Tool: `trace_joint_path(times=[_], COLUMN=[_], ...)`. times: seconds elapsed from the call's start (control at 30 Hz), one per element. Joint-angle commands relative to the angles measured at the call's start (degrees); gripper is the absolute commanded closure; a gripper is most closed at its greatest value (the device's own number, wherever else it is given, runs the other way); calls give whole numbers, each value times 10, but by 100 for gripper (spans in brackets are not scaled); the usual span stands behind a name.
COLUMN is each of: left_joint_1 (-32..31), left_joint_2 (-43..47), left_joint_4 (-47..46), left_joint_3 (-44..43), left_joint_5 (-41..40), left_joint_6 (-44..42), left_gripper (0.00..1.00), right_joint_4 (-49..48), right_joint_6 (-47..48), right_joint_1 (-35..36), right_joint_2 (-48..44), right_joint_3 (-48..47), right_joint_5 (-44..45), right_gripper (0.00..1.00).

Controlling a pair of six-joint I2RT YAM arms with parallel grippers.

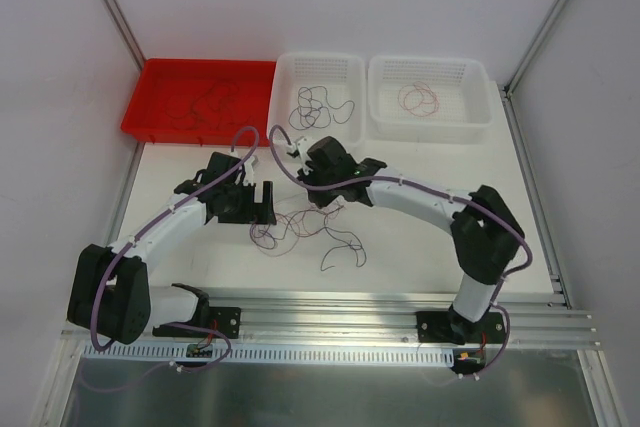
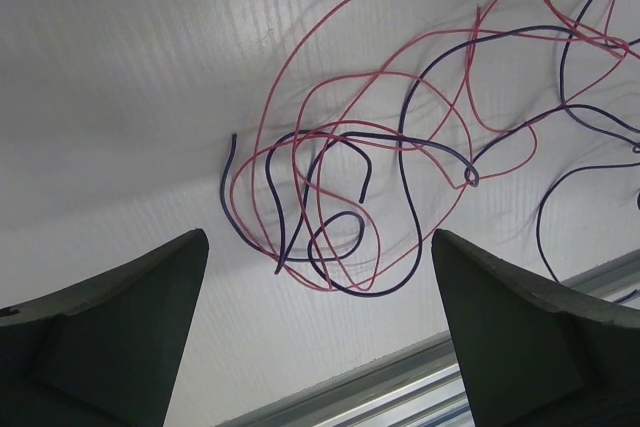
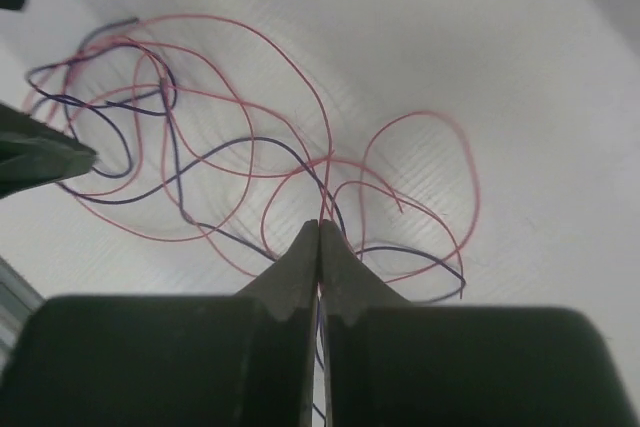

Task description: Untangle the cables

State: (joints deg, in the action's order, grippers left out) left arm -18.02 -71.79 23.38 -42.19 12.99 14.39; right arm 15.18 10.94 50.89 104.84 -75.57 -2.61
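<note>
While the left gripper hangs wide open, empty, above the cables, the right gripper is closed, apparently pinching a dark strand that others cross ahead of its tips. Beyond both sit a red tray and two baskets holding more wires.

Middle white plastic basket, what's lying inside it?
Inside the middle white plastic basket lie a few thin, dark curly wires in loose loops on its floor. The right arm overlaps the near rim, so that edge of the basket is hidden.
</note>
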Motion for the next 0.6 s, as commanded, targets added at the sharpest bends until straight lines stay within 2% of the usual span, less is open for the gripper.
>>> trace_joint_path(times=[0.0,0.07,0.27,0.57], left_joint_1=[-3,-3,-3,-3], left_joint_2=[4,3,-5,-11], left_joint_4=[10,10,10,9], left_joint_3=[-18,-18,-18,-19], left_joint_5=[12,14,19,19], left_joint_6=[5,6,6,6], left_gripper=[4,4,4,4], right_joint_4=[-11,8,25,-27], right_joint_6=[-6,0,11,13], right_joint_1=[-3,-3,-4,-3], right_joint_2=[-127,-177,-284,-419], right_joint_3=[-18,-31,-85,-107], right_joint_5=[22,64,110,132], right_gripper=[99,99,99,99])
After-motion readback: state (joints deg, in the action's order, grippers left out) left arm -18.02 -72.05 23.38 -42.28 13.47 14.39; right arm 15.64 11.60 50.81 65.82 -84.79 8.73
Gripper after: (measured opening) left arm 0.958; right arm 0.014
